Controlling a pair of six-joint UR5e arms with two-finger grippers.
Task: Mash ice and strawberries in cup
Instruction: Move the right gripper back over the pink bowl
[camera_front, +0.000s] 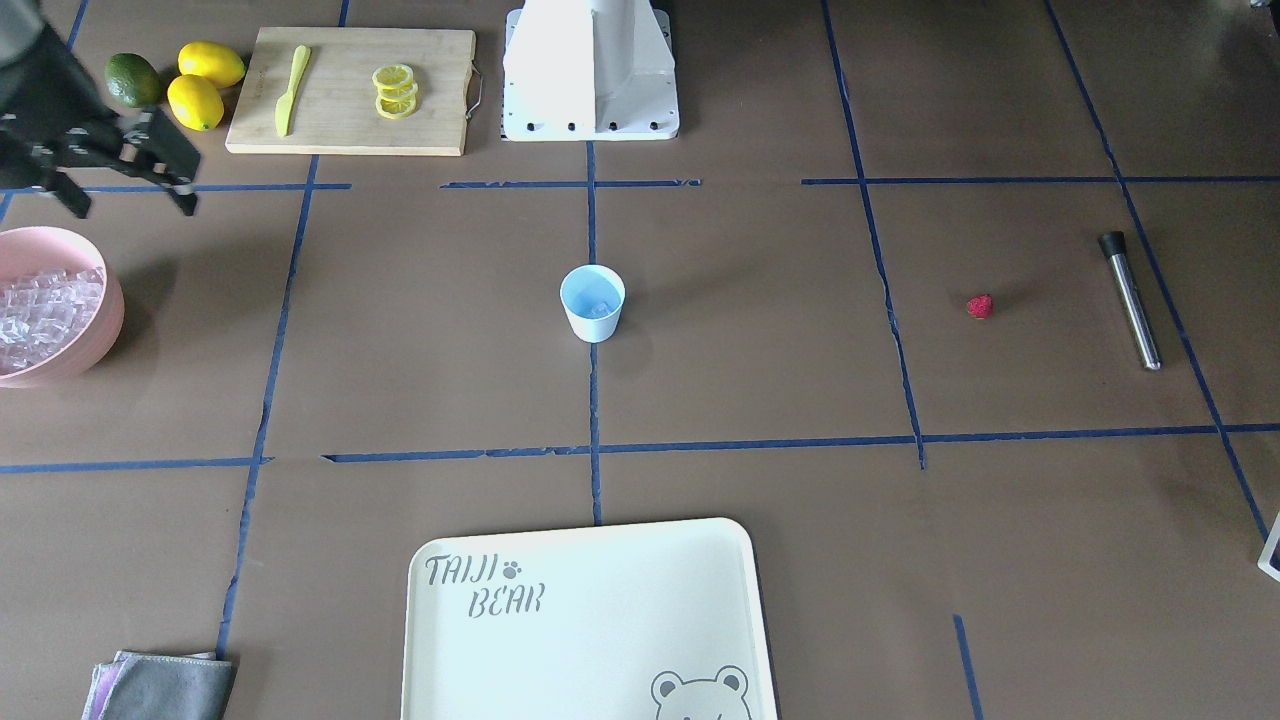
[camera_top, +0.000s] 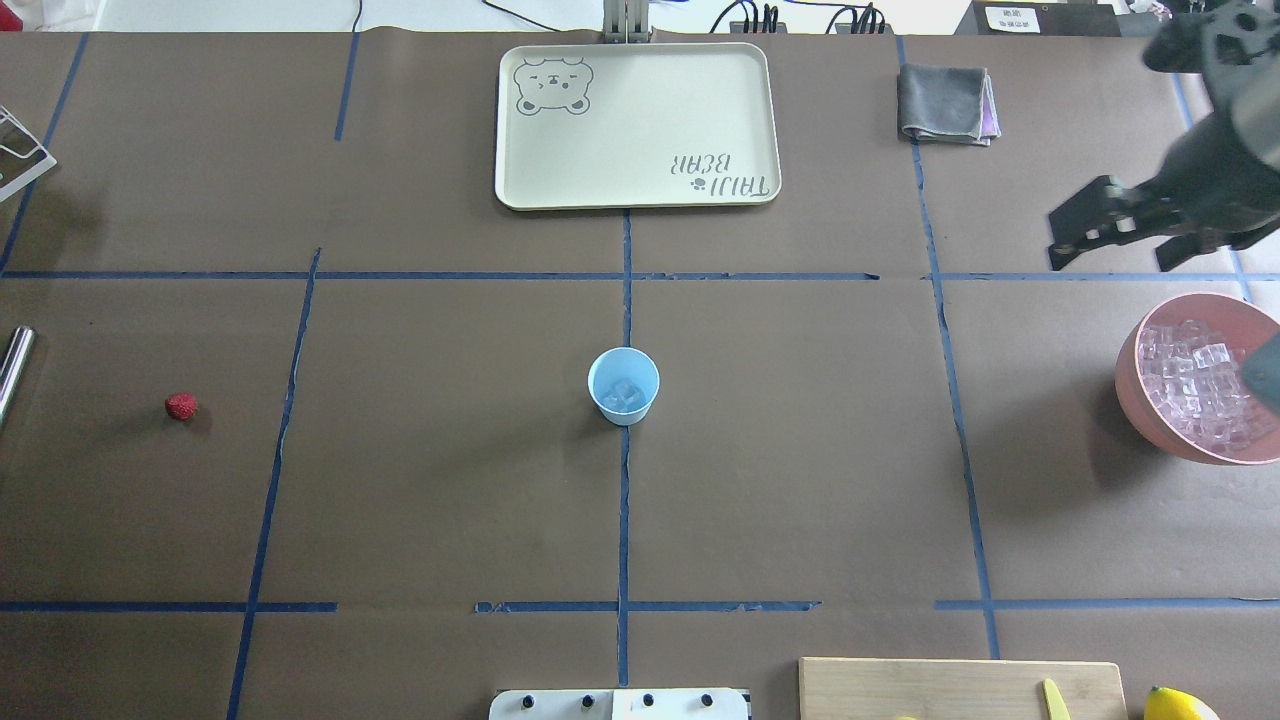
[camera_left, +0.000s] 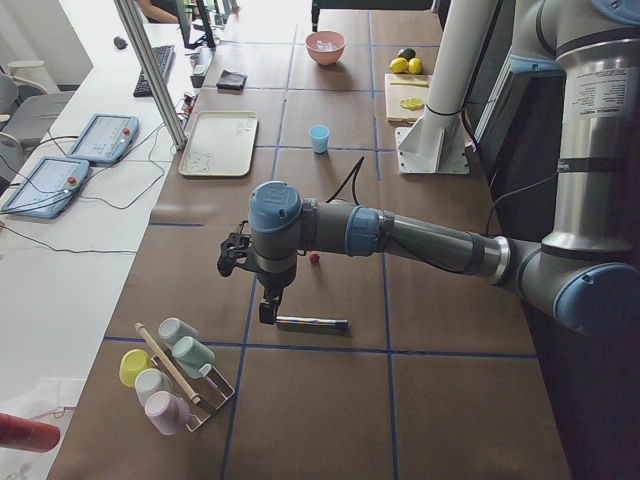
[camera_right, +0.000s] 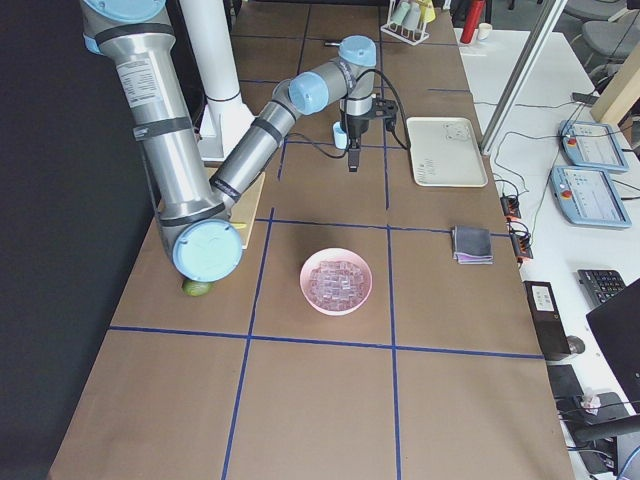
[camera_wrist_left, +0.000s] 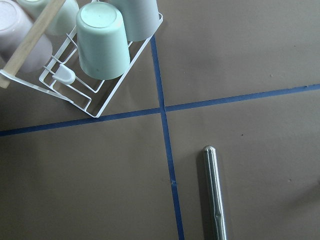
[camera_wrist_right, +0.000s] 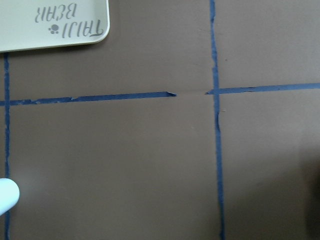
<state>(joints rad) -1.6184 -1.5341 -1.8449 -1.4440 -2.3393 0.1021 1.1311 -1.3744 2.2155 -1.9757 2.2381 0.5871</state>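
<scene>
The light blue cup (camera_front: 592, 305) stands upright at the table's middle with a few ice cubes in it; it also shows in the overhead view (camera_top: 623, 388). More ice (camera_top: 1195, 390) fills the pink bowl (camera_front: 95, 345). The red strawberry (camera_front: 980, 306) lies alone on the table, also seen from overhead (camera_top: 181, 406). My right gripper (camera_top: 1110, 258) is open and empty, raised beside the bowl, also in the front view (camera_front: 128, 200). My left gripper (camera_left: 265, 312) hangs over the end of a steel muddler (camera_wrist_left: 215, 195), near the strawberry (camera_left: 314, 258); it is open.
A cream tray (camera_top: 520, 150) lies beyond the cup. A cutting board (camera_front: 440, 90) holds lemon slices (camera_front: 395, 92) and a yellow knife (camera_front: 291, 88); lemons (camera_front: 205, 85) and a lime (camera_front: 133, 80) lie beside it. A grey cloth (camera_top: 945, 103) and a cup rack (camera_wrist_left: 100, 75) stand at the edges.
</scene>
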